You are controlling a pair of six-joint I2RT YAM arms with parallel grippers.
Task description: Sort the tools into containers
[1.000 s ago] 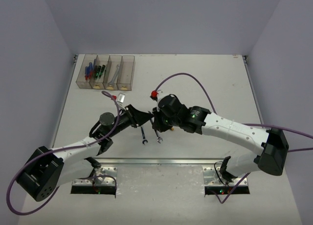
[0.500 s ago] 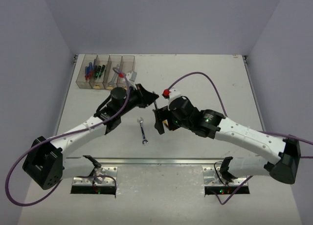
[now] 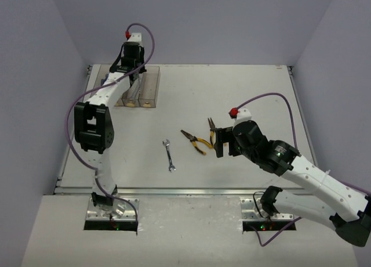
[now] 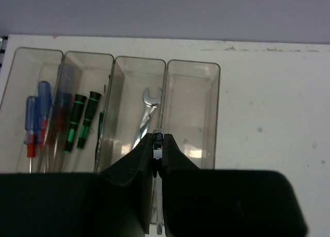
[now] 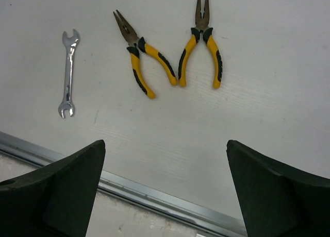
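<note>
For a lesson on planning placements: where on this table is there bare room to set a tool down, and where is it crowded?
Bare table lies right of the containers, stretching to the far-right edge. The rightmost bin is empty. Crowded: mid-table, with pliers beside more pliers and the wrench, and the two left bins, which hold screwdrivers.

Between the left gripper's matt black fingers, a bright metal wrench is seen; ahead, containers of glossy smoky plastic. Below the right gripper, rubbery-handled pliers are seen on a matt white table.
</note>
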